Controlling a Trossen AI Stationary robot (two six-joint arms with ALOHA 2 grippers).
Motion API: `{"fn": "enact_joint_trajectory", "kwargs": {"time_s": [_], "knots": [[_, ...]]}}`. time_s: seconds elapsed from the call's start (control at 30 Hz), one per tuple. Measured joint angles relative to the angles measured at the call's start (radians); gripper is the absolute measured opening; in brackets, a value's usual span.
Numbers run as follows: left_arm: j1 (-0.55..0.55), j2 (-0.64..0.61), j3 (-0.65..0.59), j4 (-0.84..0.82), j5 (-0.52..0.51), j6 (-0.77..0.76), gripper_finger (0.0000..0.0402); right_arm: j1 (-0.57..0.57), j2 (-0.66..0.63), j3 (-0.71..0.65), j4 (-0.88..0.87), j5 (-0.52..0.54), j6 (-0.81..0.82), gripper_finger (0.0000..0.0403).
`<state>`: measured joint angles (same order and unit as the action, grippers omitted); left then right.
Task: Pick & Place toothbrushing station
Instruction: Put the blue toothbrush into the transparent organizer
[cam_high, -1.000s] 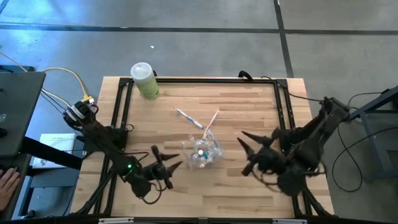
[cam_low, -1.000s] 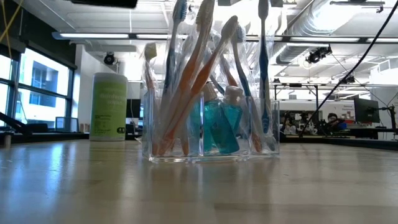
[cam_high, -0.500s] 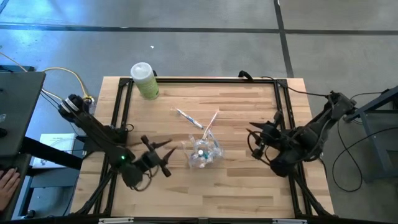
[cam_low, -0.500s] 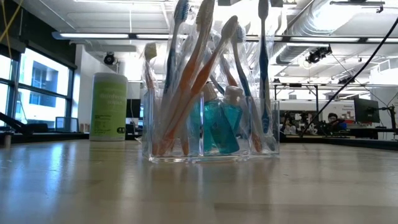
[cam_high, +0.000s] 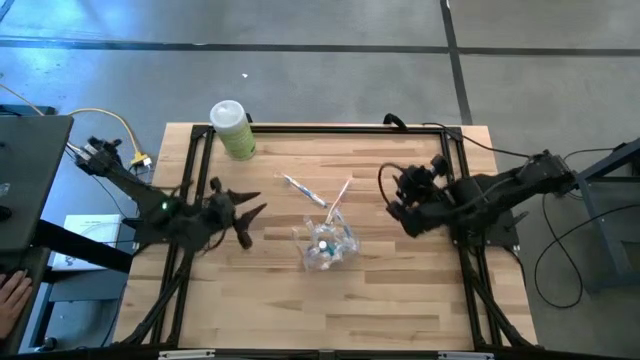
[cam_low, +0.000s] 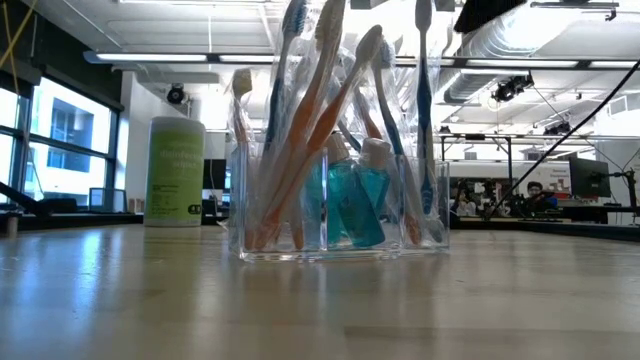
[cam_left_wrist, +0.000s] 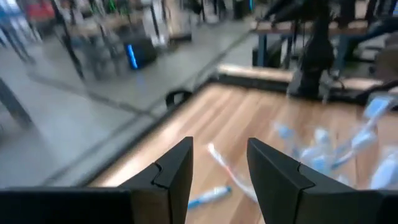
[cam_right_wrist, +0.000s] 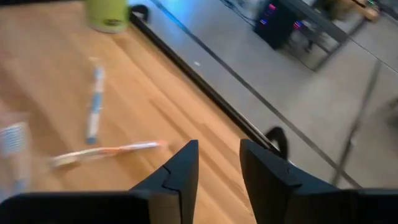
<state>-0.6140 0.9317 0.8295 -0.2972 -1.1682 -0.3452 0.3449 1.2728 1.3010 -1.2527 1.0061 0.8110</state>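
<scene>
The wooden counter (cam_high: 300, 310) carries the whole set, with a black frame (cam_high: 330, 128) running along its far and side edges that limits any sweep of the arms there. The light-green bottle (cam_high: 233, 129) stands at the far left corner, well clear of the work.

Near the counter's middle stands the clear plastic holder (cam_high: 326, 246), upright and already filled with wrapped toothbrushes and small teal bottles, as the low view shows; it likely sits central so both arms can reach it. Just beyond it, toward the far edge, two loose toothbrushes lie flat: a blue-and-white toothbrush (cam_high: 301, 189) and an orange toothbrush (cam_high: 340, 197), their near ends close together, apart from the holder. These look like the pieces yet to be placed.

The left pincer (cam_high: 243, 212) hangs over the left part of the counter, pointed at the brushes, its fingers (cam_left_wrist: 176, 173) set a modest gap apart and holding nothing. The right pincer (cam_high: 392, 193) hangs over the right part, facing the same brushes, fingers (cam_right_wrist: 180, 171) narrowly parted and empty.

Bare wood lies open along the near edge and between each pincer and the brushes, so either approach seems unobstructed; the brushes' closeness to each other may hinder a clean single pick.
</scene>
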Motion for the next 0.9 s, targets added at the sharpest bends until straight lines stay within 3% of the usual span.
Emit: {"fn": "enact_joint_trajectory", "kwargs": {"time_s": [0.1, 0.23, 0.43, 0.53, 0.73, 0.9], "knots": [[0.117, -0.031, 0.000, -0.110, 0.117, -0.085, 0.0145, -0.080, 0.000, -0.022, 0.004, -0.021, -0.007, 0.0123], [0.297, -0.024, 0.000, -0.164, 0.271, -0.082, 0.0145, -0.156, 0.000, -0.065, 0.023, -0.052, -0.002, 0.0151], [0.563, 0.037, 0.000, -0.176, 0.433, 0.251, 0.0145, -0.211, 0.001, -0.138, 0.094, -0.151, -0.028, 0.0177], [0.675, 0.072, 0.000, -0.198, 0.506, 0.273, 0.0145, -0.211, 0.000, -0.179, 0.132, -0.177, -0.039, 0.0179], [0.803, 0.140, 0.000, -0.230, 0.588, 0.305, 0.0145, -0.210, 0.001, -0.225, 0.171, -0.179, -0.056, 0.0175], [0.874, 0.192, 0.000, -0.226, 0.804, 0.375, 0.0145, -0.209, 0.001, -0.231, 0.204, -0.178, -0.057, 0.0174]]}}
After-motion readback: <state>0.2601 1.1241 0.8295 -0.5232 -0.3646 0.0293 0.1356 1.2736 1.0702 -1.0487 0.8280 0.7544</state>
